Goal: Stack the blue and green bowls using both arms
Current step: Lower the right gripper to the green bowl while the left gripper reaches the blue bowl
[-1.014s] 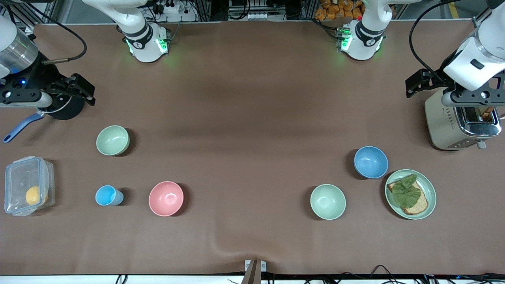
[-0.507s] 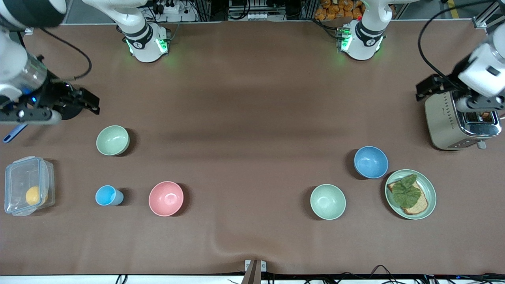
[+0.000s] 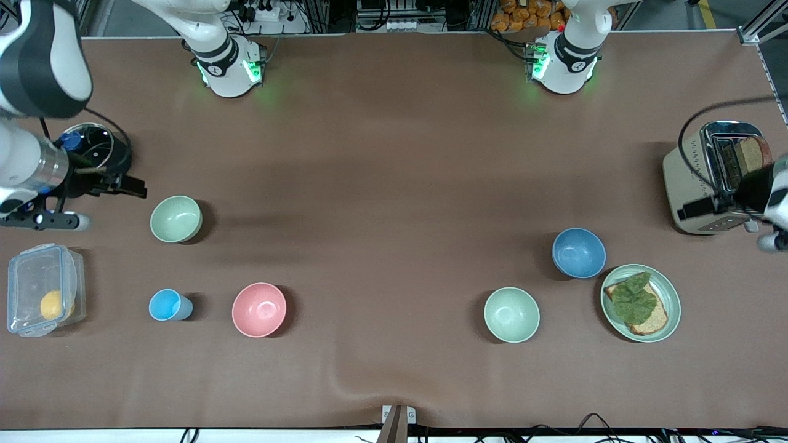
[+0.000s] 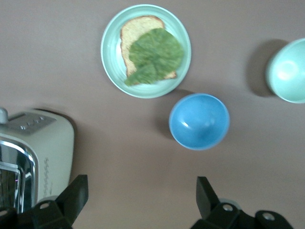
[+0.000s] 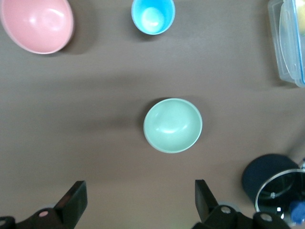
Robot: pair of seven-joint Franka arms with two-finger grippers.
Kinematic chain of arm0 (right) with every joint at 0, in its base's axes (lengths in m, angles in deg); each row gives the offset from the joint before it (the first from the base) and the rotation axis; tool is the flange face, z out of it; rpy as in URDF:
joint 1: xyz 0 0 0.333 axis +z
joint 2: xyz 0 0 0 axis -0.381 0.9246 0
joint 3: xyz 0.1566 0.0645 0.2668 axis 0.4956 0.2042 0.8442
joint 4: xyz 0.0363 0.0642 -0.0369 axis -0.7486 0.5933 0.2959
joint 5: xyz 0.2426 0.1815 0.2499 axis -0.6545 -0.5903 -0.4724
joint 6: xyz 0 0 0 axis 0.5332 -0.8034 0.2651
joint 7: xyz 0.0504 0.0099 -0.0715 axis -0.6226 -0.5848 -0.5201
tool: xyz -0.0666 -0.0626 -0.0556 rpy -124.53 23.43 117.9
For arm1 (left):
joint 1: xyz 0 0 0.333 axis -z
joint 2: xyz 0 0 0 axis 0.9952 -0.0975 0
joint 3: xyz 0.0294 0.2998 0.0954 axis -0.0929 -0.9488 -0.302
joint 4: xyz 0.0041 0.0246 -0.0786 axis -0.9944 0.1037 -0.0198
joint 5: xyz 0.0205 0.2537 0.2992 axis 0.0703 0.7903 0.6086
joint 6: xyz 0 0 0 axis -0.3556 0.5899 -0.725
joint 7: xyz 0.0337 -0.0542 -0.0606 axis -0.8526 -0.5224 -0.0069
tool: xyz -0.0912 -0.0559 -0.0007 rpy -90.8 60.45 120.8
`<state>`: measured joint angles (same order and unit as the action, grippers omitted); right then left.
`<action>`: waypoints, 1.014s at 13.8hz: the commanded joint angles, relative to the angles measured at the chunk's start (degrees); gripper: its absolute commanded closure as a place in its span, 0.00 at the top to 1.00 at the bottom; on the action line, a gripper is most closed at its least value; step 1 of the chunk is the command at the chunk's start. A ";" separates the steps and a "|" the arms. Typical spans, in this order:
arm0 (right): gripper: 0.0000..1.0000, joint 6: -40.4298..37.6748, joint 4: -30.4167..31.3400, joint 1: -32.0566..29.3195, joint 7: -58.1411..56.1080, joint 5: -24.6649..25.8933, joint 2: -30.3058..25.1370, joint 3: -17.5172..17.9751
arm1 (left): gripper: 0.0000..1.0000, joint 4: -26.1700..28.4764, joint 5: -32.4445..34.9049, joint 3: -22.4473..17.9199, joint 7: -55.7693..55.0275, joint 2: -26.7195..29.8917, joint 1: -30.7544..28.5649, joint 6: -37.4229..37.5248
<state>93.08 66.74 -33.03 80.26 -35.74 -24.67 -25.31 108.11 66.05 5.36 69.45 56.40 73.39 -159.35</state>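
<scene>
The blue bowl (image 3: 578,253) (image 4: 199,121) stands upright and empty beside the toast plate, toward the left arm's end of the table. The green bowl (image 3: 176,219) (image 5: 173,125), sage and empty, stands toward the right arm's end. My left gripper (image 4: 142,186) (image 3: 708,207) hangs open and empty in the air by the toaster, apart from the blue bowl. Above the table beside the green bowl, my right gripper (image 5: 140,191) (image 3: 123,186) is open, holds nothing and does not touch the bowl.
A paler mint bowl (image 3: 511,314) stands nearer the front camera than the blue bowl. A green plate (image 3: 672,311) carries toast and lettuce. There are also a toaster (image 3: 692,178), pink bowl (image 3: 259,309), light-blue cup (image 3: 167,305), clear lidded box (image 3: 37,289) and lidded black pot (image 3: 92,147).
Both arms swung. The right gripper moved off the black pot toward the green bowl. The left gripper left the toaster's top and dropped beside it, toward the blue bowl. Both stayed open.
</scene>
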 commanded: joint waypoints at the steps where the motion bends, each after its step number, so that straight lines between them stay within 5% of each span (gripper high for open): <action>1: 1.00 4.59 4.33 -4.12 -7.55 -0.24 0.42 0.59 | 1.00 -1.53 3.55 1.10 0.24 -6.19 0.65 -1.47; 3: 1.00 7.05 4.42 -7.19 -9.41 -0.16 4.10 0.67 | 1.00 2.83 3.19 1.27 0.85 -7.97 0.30 -3.22; 6: 1.00 11.19 4.51 -10.19 -13.20 -0.24 8.77 0.67 | 1.00 15.49 3.28 3.03 0.85 -8.75 0.21 -19.34; 14: 1.00 22.00 5.56 -13.27 -14.33 -0.24 19.06 0.67 | 1.00 15.52 3.72 3.12 -0.28 -14.90 1.44 -26.32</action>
<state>113.52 71.85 -44.39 67.47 -35.78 -6.49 -25.64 123.61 68.52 8.23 69.46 42.72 74.69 -182.68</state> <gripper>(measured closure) 0.000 0.000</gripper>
